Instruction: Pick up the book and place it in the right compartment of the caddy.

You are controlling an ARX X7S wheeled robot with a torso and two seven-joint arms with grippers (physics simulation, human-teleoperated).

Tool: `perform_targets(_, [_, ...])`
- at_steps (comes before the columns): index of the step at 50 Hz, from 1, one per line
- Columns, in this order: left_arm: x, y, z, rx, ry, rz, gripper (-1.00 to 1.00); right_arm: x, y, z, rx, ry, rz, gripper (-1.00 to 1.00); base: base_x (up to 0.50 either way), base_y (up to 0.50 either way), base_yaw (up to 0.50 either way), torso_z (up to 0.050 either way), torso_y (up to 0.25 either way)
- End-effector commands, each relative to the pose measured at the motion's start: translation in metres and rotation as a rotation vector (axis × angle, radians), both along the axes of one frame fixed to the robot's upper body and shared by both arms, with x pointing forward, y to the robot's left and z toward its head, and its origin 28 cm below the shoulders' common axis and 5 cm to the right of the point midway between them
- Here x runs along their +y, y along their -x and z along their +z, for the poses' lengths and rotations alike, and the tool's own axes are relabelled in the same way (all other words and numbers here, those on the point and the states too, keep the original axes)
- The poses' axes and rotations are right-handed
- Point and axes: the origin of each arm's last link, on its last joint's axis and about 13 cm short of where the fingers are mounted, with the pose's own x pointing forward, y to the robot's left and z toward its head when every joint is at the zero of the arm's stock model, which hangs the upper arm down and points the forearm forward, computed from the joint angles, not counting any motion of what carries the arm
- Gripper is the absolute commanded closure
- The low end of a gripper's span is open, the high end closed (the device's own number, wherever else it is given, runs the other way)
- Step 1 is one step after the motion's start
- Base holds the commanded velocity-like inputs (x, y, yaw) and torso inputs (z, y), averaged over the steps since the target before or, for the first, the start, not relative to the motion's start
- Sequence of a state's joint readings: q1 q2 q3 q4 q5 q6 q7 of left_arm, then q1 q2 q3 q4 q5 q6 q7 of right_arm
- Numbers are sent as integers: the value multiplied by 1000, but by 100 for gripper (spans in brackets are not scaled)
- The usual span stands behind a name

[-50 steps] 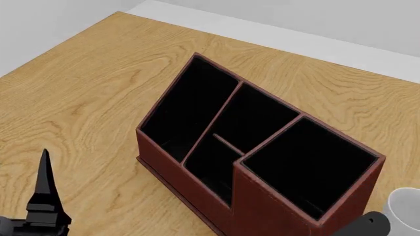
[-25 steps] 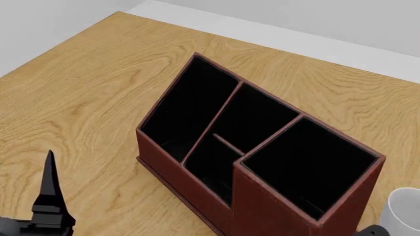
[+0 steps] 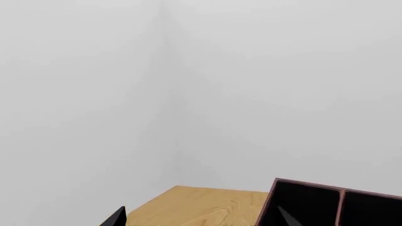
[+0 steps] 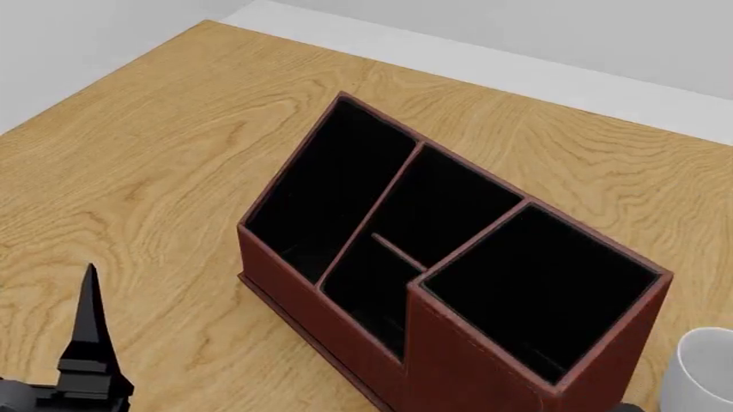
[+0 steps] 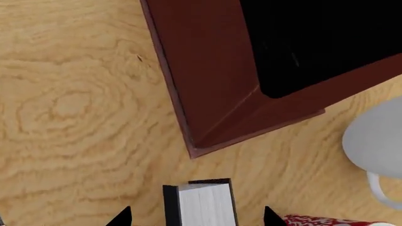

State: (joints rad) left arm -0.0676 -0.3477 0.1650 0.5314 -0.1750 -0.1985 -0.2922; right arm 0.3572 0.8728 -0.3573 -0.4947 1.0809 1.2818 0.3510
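Observation:
The reddish-brown caddy (image 4: 343, 283) stands on the wooden table with four black-lined sections. Its tall right compartment (image 4: 533, 292) is empty. In the right wrist view the book (image 5: 201, 202), black cover with white page edges, stands between my right gripper's (image 5: 197, 219) open fingertips, near the caddy's corner (image 5: 207, 70). The book is out of the head view. My left gripper (image 3: 201, 219) is open and empty, raised beside the caddy's far end (image 3: 333, 207); one of its fingers (image 4: 89, 330) shows at the head view's lower left.
A white mug (image 4: 701, 369) stands right of the caddy; it also shows in the right wrist view (image 5: 377, 141). A red patterned thing (image 5: 326, 220) lies beside the book. The table's far edge (image 4: 481, 64) meets a grey wall.
The right arm has dropped out of the head view's lower right. The left finger shifted slightly right and lower.

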Motion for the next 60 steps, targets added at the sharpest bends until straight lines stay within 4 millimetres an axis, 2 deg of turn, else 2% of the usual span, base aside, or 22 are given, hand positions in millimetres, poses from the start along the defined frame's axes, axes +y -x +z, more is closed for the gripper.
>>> perform_targets(1, [0,0,0,1,1,0,-100,-1,-1,-15,38,6,0,-100,0,0,0,0,0])
perform_targets(22, [0,0,-1,2,-4,-3,-100,-6,2,-29,72,22,-23,-100,0,0,0,0,0])
perform_targets(23, [0,0,-1,2,-4,-2,-100,-6,2,-29,72,27,-24,100,0,0,0,0,0])
perform_targets(34, [0,1,0,0,-4,-6,-100,-4,4,-19,38,82,-22,100,0,0,0,0,0])
perform_targets(45, [0,1,0,1,-2,-6,-100,14,12,7,-37,113,77,100,0,0,0,0,0])
perform_targets(60, [-1,2,1,0,5,-9,-100,26,25,38,-145,138,122,100,0,0,0,0,0])
